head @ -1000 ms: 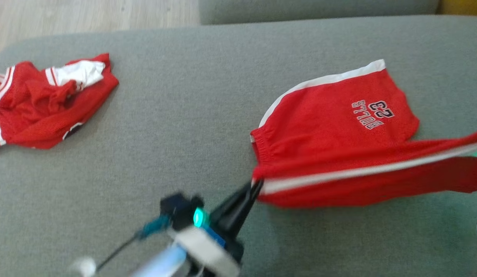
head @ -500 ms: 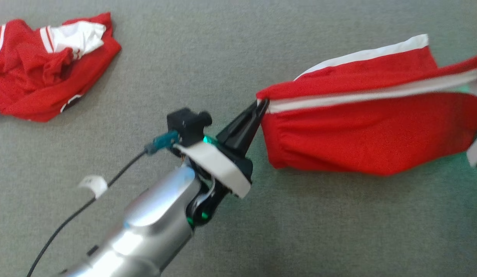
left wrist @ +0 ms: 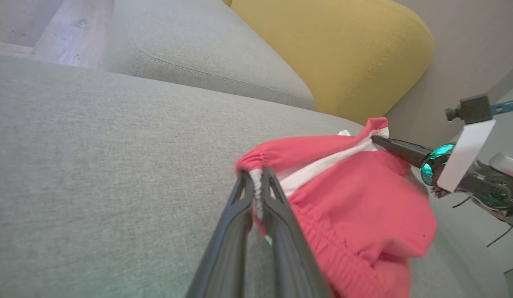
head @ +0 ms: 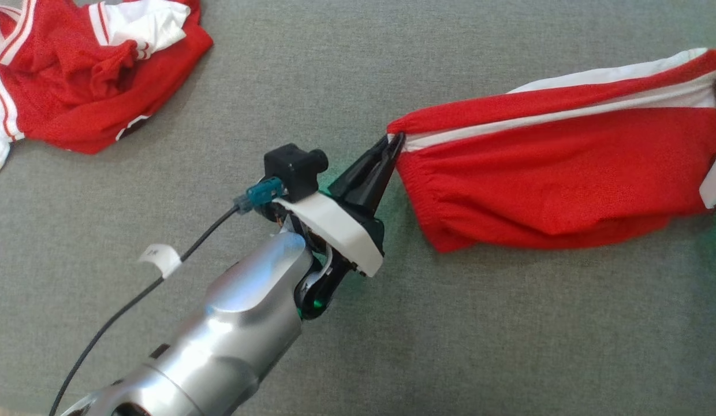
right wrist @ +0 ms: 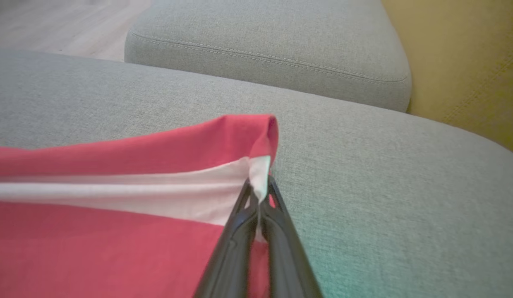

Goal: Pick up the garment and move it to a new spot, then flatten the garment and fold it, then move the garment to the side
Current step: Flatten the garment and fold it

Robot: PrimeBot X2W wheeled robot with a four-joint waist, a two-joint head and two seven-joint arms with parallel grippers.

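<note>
Holding taut: left hand (head: 395,141), fingers pinched almost together on the gathered waistband corner of the red mesh shorts with a white side stripe (head: 554,173). The shorts hang stretched between both hands over the grey sofa seat cushion (head: 479,346); I can't tell whether the sagging lower edge touches it. Right hand (right wrist: 258,186) is clamped tight on the opposite corner, at the stripe's end.

Judgement: carry-and-spread step. To do it well:
- Hold both pinches level and well apart so the top edge runs straight.
- Let the slack edge land first, then lay the rest back without bunching.

Room: open cushion under and around the cloth. A crumpled red-and-white jersey (head: 75,75) lies well apart to the left; steer clear of it. Farther off: a second grey cushion (right wrist: 260,54), a yellow cushion (left wrist: 343,54), and wooden floor (left wrist: 53,29) past the seat's edge.
</note>
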